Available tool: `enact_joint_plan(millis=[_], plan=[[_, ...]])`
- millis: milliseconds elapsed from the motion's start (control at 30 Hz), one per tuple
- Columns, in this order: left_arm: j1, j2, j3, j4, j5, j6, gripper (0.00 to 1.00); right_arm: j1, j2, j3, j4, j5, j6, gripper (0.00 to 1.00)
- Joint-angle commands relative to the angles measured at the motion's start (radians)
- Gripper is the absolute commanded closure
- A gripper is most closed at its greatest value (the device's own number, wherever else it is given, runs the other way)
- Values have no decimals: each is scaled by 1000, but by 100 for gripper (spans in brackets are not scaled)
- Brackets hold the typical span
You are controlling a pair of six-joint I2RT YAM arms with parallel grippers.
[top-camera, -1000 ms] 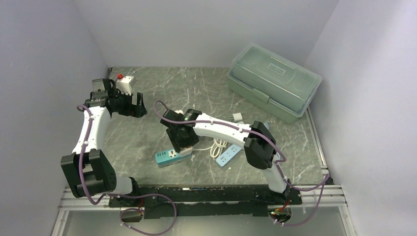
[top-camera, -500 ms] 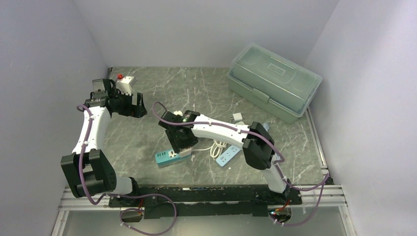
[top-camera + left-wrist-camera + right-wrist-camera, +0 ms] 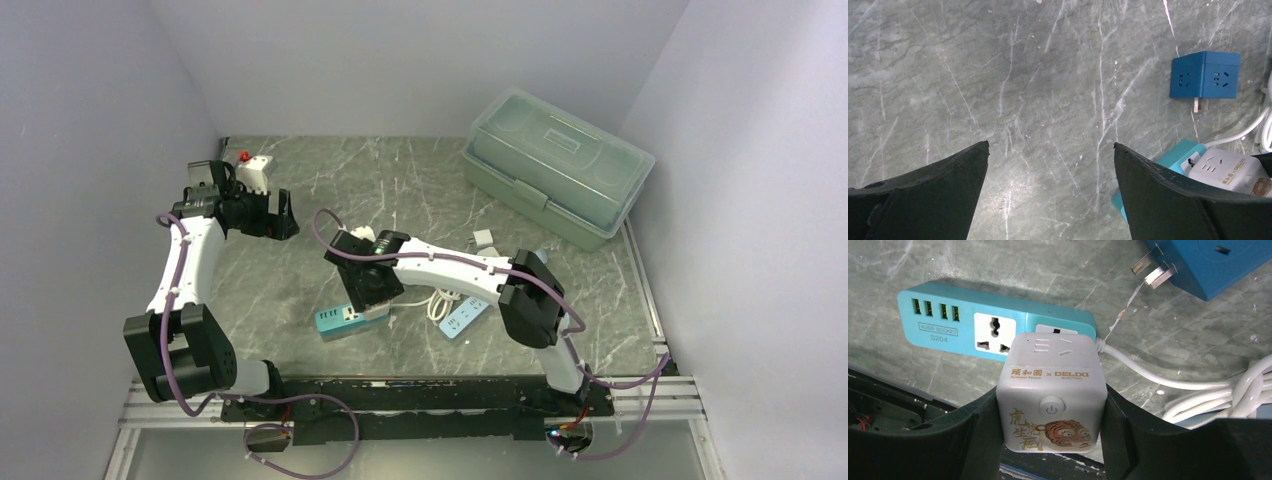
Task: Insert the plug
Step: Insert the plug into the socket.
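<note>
1. Left pincer (image 3: 1050,145): fully open and empty, hovering over bare table (image 3: 998,75) at the far left. It has not moved in the last second and plays no part in this step.

2. Strip (image 3: 948,322): teal, lying flat near the front edge. Its left universal socket is free.

3. Cube (image 3: 1052,405): this white plug block is clamped between my right pincer's (image 3: 1050,425) fingers, which press on its two sides. It covers the strip's right-hand socket.

4. Change: my right arm has sunk slightly, while the cube has kept its place over that socket. I judge this to be the press-down. The prongs are hidden, so I cannot tell whether it is seated.

5. The blue cube (image 3: 1208,265) and cord (image 3: 1148,375) lie to the right, clear of the socket.
</note>
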Motion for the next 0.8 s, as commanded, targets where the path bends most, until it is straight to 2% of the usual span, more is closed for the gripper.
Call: enact_joint_plan(millis=[0,433,767], plan=[[-2,-9,29,2,13,-5,0,14,66,-80,-23,94,-8,100],[-2,-4,34,-9,9,5,0,23,68,-161,40,73,4,100],[-1,-7,12,0,28,14,0,17,157,-40,-42,23,-50,100]])
